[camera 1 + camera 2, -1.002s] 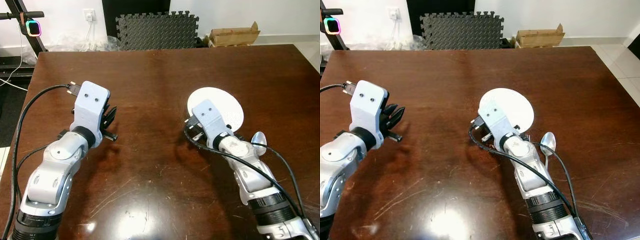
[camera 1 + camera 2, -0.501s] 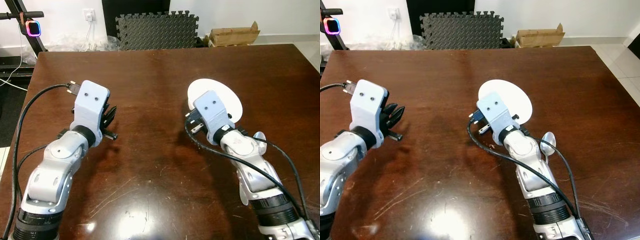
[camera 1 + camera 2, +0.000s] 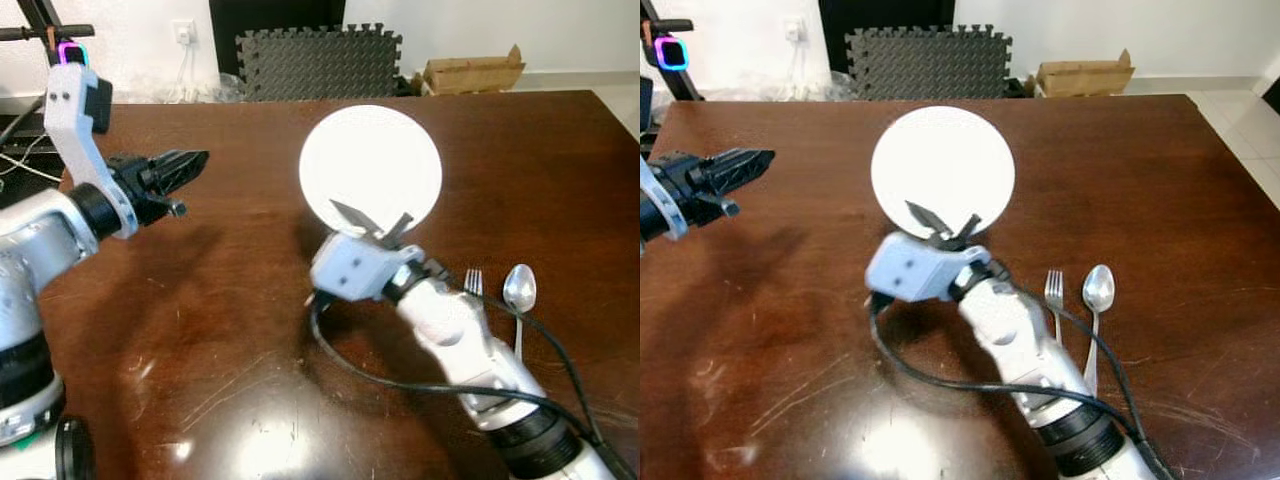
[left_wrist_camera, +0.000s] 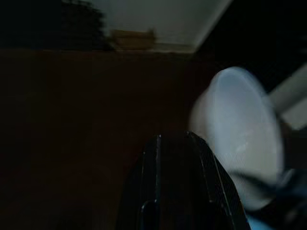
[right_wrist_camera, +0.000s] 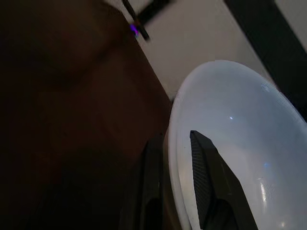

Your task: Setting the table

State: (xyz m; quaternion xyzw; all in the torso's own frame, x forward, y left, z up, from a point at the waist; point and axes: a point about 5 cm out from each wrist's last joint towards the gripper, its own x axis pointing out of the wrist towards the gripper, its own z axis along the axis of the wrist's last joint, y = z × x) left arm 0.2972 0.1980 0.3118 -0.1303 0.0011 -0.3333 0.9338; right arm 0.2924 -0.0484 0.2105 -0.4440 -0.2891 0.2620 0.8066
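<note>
A round white plate (image 3: 371, 168) is held up off the dark wooden table (image 3: 250, 330), tilted with its face toward my head camera. My right gripper (image 3: 368, 222) is shut on its lower rim, one finger on each side of the rim (image 5: 175, 158). A silver fork (image 3: 473, 285) and a spoon (image 3: 518, 290) lie side by side on the table at the right, beside my right forearm. My left gripper (image 3: 192, 162) is raised at the left, above the table's left edge, fingers together and pointing toward the plate (image 4: 240, 139), holding nothing.
Beyond the table's far edge lie a black foam mat (image 3: 318, 60) and a cardboard box (image 3: 470, 70) on the floor. A black stand with a glowing light (image 3: 60, 45) rises at the far left. A black cable (image 3: 400, 375) loops from my right arm over the table.
My right gripper has lifted the plate off the table and turned it upright, moving it left and farther away. The fork now lies uncovered. My left arm has swung up and out to the left.
</note>
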